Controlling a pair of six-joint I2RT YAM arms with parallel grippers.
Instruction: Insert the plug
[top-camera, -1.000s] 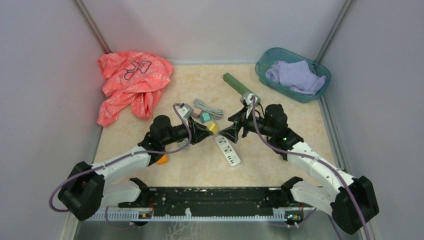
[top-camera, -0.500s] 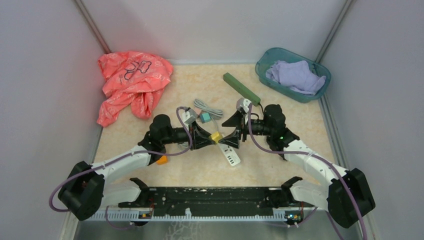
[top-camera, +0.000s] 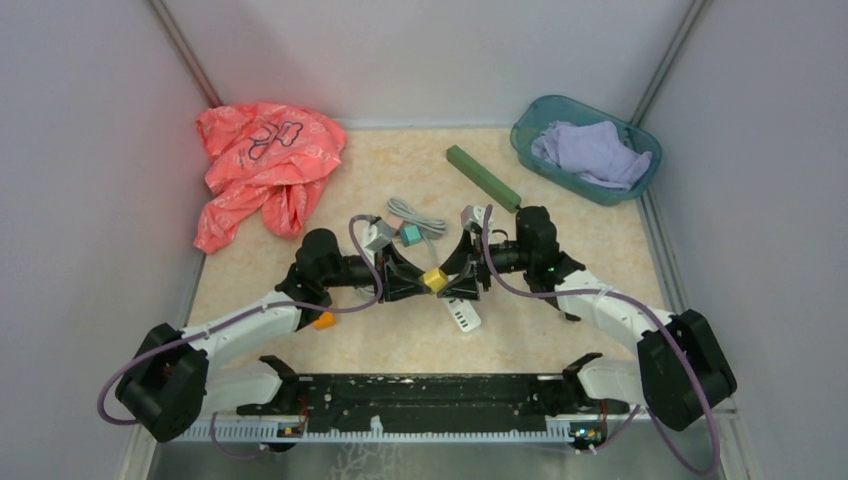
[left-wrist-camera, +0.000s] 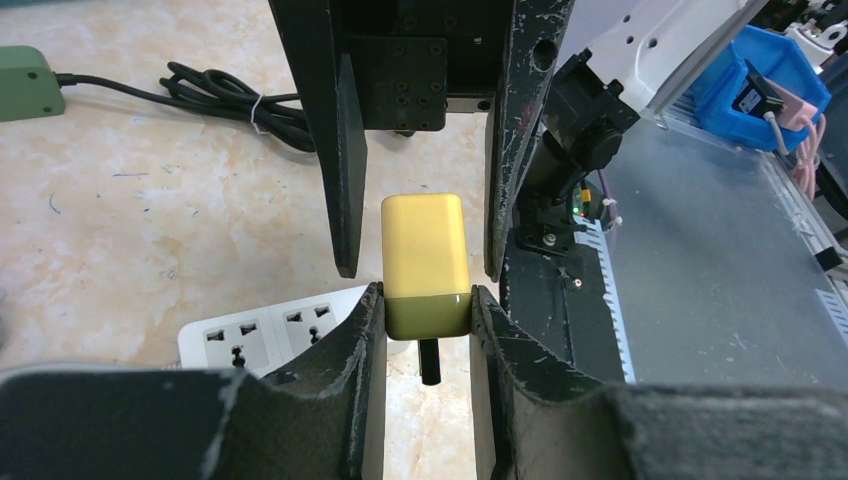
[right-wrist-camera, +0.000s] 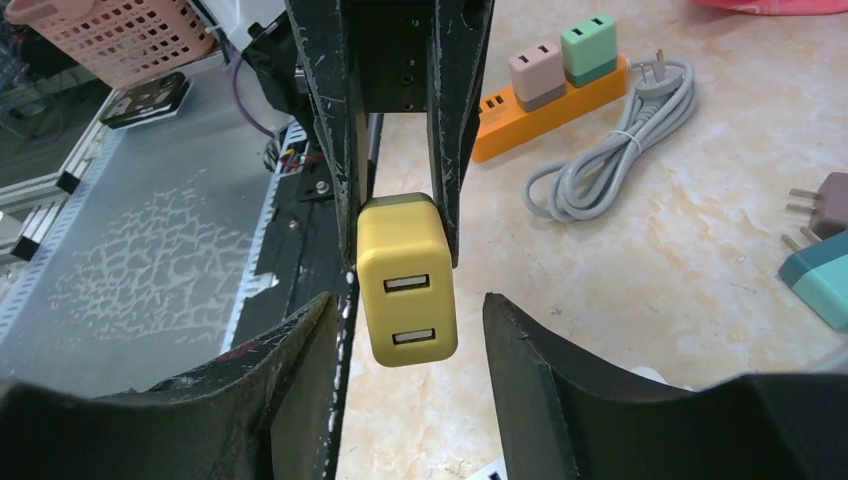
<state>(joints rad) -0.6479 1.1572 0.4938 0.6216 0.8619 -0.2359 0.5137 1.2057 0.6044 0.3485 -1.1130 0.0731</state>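
Observation:
A yellow plug with two USB slots hangs above the table, and my left gripper is shut on its darker base. One black prong shows under the plug. Just below it lies the white power strip, whose sockets show in the left wrist view. My right gripper faces the left one head on. Its fingers flank the plug's free end with a small gap on each side, so it is open and not gripping.
An orange power strip carries a pink and a green adapter, with a coiled grey cable beside it. A teal adapter, a green bar, a teal basket holding lilac cloth and a coral cloth lie further back.
My right gripper has swung left and down to meet the yellow plug, and its jaws have narrowed around it. The left gripper has shifted the plug slightly toward my base, still shut on it.

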